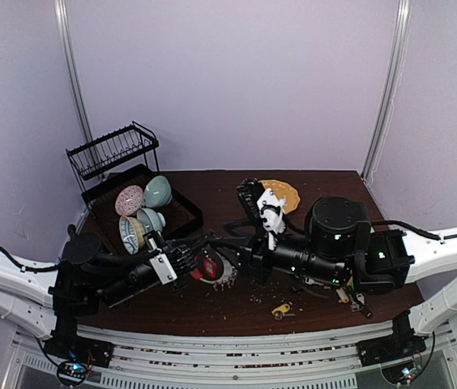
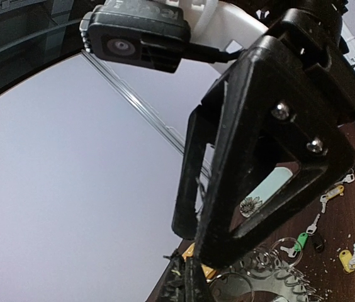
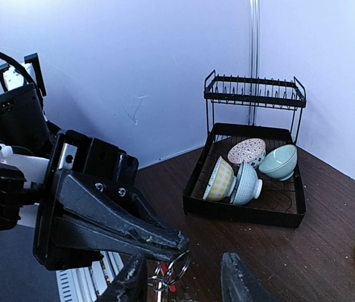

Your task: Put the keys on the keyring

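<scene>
Left gripper (image 3: 179, 242): jaws were pressed together, apparently pinching the edge of the keyring (image 1: 211, 269). The contact itself was hard to see, but silver loops (image 2: 272, 272) hung right under its tip in the right wrist view. Right gripper (image 3: 184, 283): jaws were spread, one finger on each side of the dangling loops, with no key between them.

The keyring was mid-bench between the two grippers, tight against both. The keys were loose on the bench (image 1: 172, 312) on the right side, well apart from the ring. They included a green-tag key (image 2: 301, 241) closest to the loops and a yellow-tag key (image 2: 345, 258) farther out. None looked threaded yet.

Risks from here:
- The right jaws could close on the loops rather than a key. That would snag or bunch them and could tug the ring out of the left's thin pinch.
- The two grippers were crowded together, so a finger clash or a knock could drop the ring.
- The keys were small and lay flat on the bench. A pick could skid one away or scrape the wood.
- The loops were many and close together, so a key hole could catch the wrong one.
</scene>
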